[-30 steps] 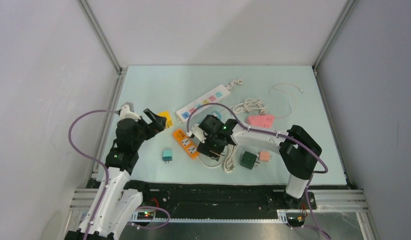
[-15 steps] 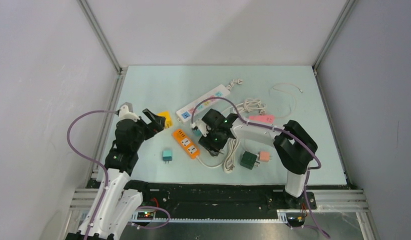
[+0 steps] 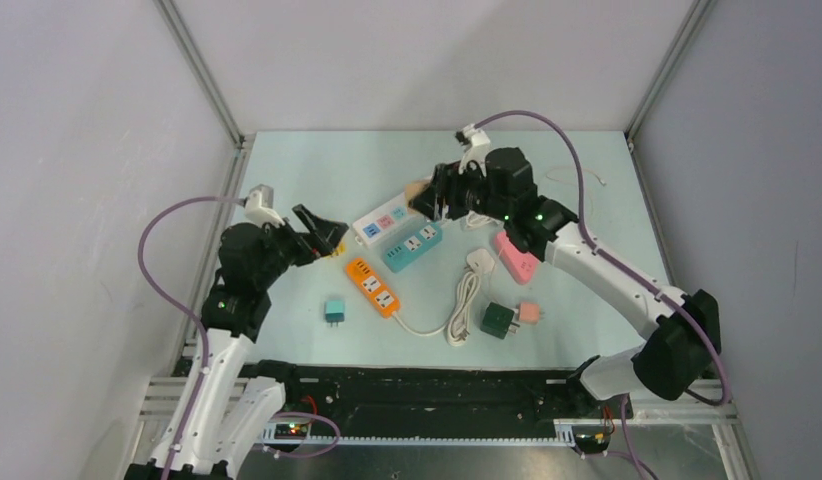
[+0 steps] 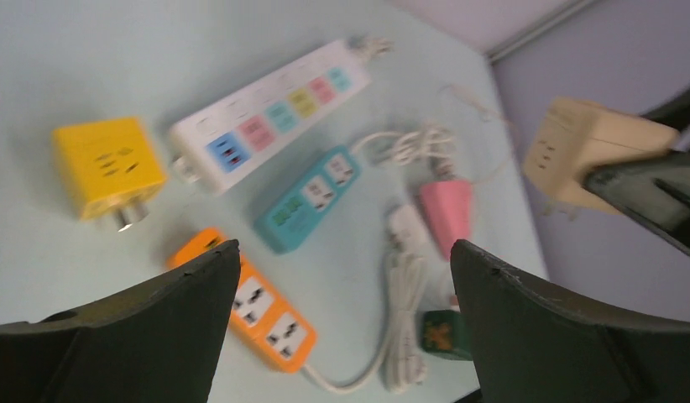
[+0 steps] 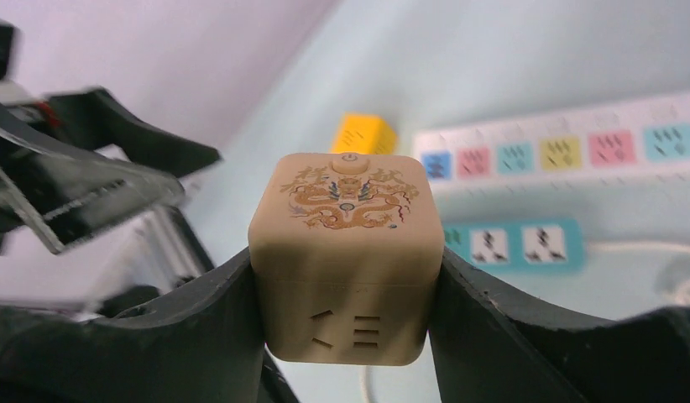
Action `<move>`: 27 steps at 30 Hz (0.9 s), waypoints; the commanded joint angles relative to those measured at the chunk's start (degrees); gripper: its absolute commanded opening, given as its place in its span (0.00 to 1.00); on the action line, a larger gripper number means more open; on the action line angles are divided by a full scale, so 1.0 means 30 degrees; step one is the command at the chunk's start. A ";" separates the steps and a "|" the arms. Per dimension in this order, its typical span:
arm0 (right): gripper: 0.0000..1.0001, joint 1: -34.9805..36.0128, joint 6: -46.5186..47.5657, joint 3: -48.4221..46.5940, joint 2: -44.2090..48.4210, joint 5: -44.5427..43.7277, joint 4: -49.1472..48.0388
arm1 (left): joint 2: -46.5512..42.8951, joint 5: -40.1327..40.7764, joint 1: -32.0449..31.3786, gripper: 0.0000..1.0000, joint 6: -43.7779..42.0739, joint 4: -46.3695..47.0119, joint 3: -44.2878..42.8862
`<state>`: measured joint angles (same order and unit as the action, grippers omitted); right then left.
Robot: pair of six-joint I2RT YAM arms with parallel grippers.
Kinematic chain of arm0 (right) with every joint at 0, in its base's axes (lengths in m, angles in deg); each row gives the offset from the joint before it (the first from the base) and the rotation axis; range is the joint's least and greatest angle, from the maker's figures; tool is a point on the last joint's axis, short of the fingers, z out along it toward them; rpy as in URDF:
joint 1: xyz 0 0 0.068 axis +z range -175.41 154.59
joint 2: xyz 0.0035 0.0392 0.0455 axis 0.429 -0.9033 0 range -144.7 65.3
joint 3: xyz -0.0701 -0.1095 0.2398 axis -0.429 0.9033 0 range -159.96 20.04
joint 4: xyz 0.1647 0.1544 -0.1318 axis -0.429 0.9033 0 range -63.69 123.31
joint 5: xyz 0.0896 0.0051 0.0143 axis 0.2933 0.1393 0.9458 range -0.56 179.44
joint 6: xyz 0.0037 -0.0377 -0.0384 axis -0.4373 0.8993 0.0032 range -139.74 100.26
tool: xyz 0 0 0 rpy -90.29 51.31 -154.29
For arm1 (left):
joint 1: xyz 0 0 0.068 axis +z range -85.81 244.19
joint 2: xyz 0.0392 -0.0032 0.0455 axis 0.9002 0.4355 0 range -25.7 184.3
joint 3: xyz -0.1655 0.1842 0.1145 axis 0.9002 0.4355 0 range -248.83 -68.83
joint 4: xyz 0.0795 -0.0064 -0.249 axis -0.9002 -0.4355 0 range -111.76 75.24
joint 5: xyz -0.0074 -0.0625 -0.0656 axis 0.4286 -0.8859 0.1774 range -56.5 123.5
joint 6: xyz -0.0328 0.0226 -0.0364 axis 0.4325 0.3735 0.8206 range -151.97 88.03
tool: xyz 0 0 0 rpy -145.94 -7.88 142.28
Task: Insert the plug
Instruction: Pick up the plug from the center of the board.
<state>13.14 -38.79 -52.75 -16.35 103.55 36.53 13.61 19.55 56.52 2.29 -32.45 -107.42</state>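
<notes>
My right gripper (image 5: 346,329) is clamped on a beige cube-shaped plug adapter (image 5: 346,210), one finger (image 5: 216,327) pressed to each side. The cube's upper face carries a golden dragon design, and the face toward the wrist camera has small slots. From the overhead view, I hold it in the air over the far middle of the pale green table (image 3: 317,165), by the far end of a white power strip (image 3: 387,214) with coloured sockets.

Just nearer than the white strip, a teal power strip (image 3: 412,243) lies alongside it. An orange power strip (image 3: 374,287) sits nearer again, its white cable (image 3: 465,305) bunched in a loose bundle to its right. A pink power strip (image 3: 517,255) lies right of the teal one. A dark green cube adapter (image 3: 498,320) and a small pink adapter (image 3: 529,312) sit side by side at the near right, and a small teal adapter (image 3: 335,310) sits alone at the near left.

My left gripper (image 4: 343,248) hangs at the left side with its fingers spread wide, holding nothing. Its wrist camera shows a yellow cube adapter (image 4: 107,164) on the table, beside the white strip's end.
</notes>
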 commanded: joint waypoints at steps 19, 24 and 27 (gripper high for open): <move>0.51 0.0177 -1.2088 0.0593 0.0064 0.5233 -1.5086 | 0.3090 -0.8063 -0.1327 1.00 0.8776 1.3035 -0.3913; 0.52 0.0174 -1.2873 0.0589 -0.0252 0.5441 -1.5654 | 0.3929 -0.8335 -0.1603 1.00 0.9381 1.3929 -0.4226; 0.52 0.0268 -1.3218 0.0593 -0.0383 0.5618 -1.5969 | 0.4393 -0.8862 -0.1625 0.97 0.9393 1.4066 -0.4375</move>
<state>13.53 -75.64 -50.79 -17.26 119.05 -5.37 25.74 -3.69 52.07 28.67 5.93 -118.04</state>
